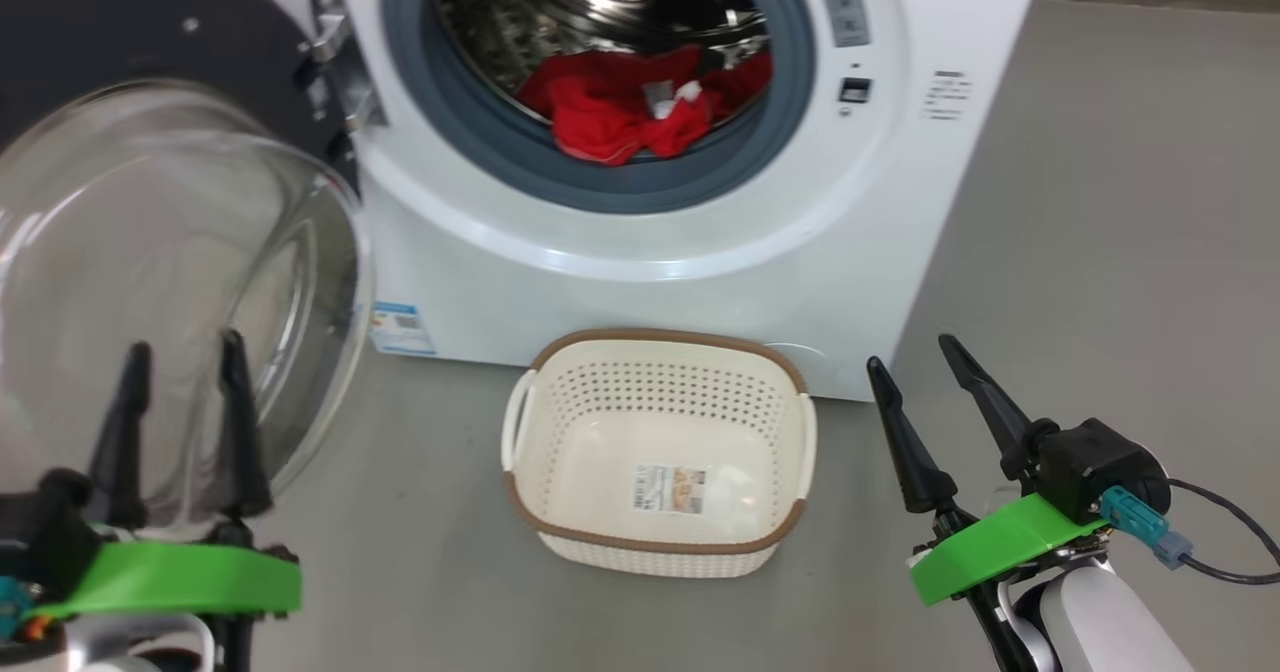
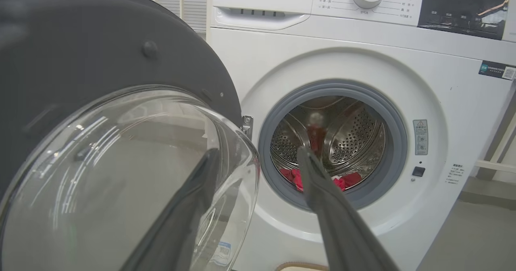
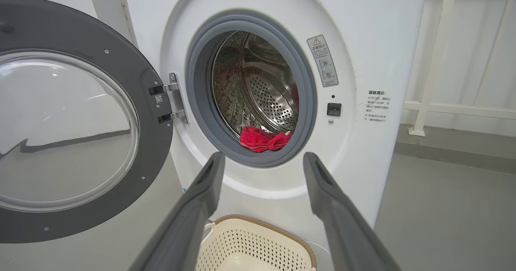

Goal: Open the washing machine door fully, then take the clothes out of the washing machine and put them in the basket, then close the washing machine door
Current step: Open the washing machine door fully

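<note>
**Door wide open, red clothes in the drum, both grippers spread and empty**

Head view, starting from the left. At 10 o'clock, the washing machine door (image 1: 150, 42), swung out on its hinge (image 1: 330, 52), with a dark rim and a clear glass bowl (image 1: 200, 252) bulging toward the camera. At 8 o'clock, in front of that glass, the left gripper (image 1: 185, 342): fingers apart, nothing between them, tips pointing to 12. Impossible to tell whether touching the glass. From the left wrist, the same left gripper (image 2: 258, 152) spread wide, one finger across the bowl, the other across the drum mouth.

At 12 o'clock, the washing machine (image 1: 700, 282), white, with a grey rubber ring (image 1: 600, 187) around the steel drum (image 1: 500, 22). Inside, at the drum's own 6 o'clock, the clothes (image 1: 630, 112): a bright red heap with a white label, reaching the ring's lower lip. Lower on the front panel, toward 8 o'clock of the opening, a small blue sticker (image 1: 403, 327).

At 6 o'clock, on the floor (image 1: 1100, 252) just in front of the machine, the basket (image 1: 660, 337): upright, cream, brown-rimmed, with a paper label (image 1: 670, 489) on its bottom.

At 4 o'clock, the right gripper (image 1: 910, 352): fingers apart, gripping nothing, well clear of basket and machine, tips toward 11. From the right wrist, the right gripper (image 3: 263, 156) spread, the red heap just above the gap between the tips, the basket rim at 6 o'clock.
</note>
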